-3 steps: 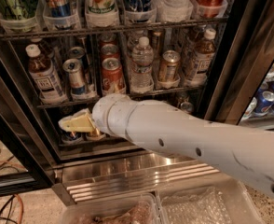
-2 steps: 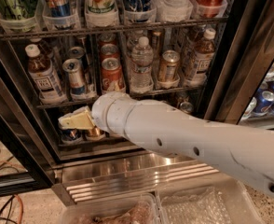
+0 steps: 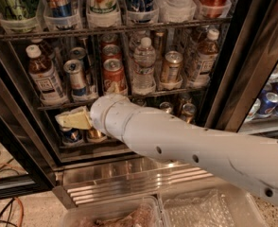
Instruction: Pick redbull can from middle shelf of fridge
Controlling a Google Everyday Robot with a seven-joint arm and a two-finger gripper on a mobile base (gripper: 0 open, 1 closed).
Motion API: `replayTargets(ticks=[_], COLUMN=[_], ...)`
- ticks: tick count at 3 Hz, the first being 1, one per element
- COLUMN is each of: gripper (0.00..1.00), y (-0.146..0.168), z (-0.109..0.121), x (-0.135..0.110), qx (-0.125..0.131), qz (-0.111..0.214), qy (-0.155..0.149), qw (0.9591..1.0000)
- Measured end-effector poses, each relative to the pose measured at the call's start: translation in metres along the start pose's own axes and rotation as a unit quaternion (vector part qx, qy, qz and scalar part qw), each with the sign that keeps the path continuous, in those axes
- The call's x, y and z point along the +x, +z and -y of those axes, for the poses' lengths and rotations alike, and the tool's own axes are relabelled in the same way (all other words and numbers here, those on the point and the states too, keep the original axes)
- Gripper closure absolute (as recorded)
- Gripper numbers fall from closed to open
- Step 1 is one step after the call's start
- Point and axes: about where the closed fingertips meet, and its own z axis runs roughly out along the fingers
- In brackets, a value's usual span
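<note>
The redbull can (image 3: pixel 76 81), slim, silver and blue, stands upright on the middle shelf (image 3: pixel 51 106) of the open fridge (image 3: pixel 233 79), second from the left, between a white-capped brown bottle (image 3: pixel 43 74) and a red cola can (image 3: pixel 114 75). My gripper (image 3: pixel 73 119), cream-coloured, is at the end of the white arm (image 3: pixel 177 141) that reaches in from the lower right. It is just below the shelf's front edge, beneath the redbull can and apart from it, in front of the lower rack.
On the same shelf stand a water bottle (image 3: pixel 143 65), a gold-brown can (image 3: pixel 171 67) and another brown bottle (image 3: pixel 203 56). Soda cans (image 3: pixel 101 4) fill the rack above and small cans (image 3: pixel 73 135) the rack below. Clear bins (image 3: pixel 129 214) lie below the steel base (image 3: pixel 129 178).
My gripper has crept slightly up and to the left, closer under the middle shelf. Nothing else has moved.
</note>
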Motion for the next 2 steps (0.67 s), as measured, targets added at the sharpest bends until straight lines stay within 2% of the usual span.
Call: replayTargets(ticks=[2], gripper=[0.0], y=[0.031], z=[-0.021], x=[-0.005], qx=[-0.002], qz=[0.069], qy=[0.009], qw=[0.9976])
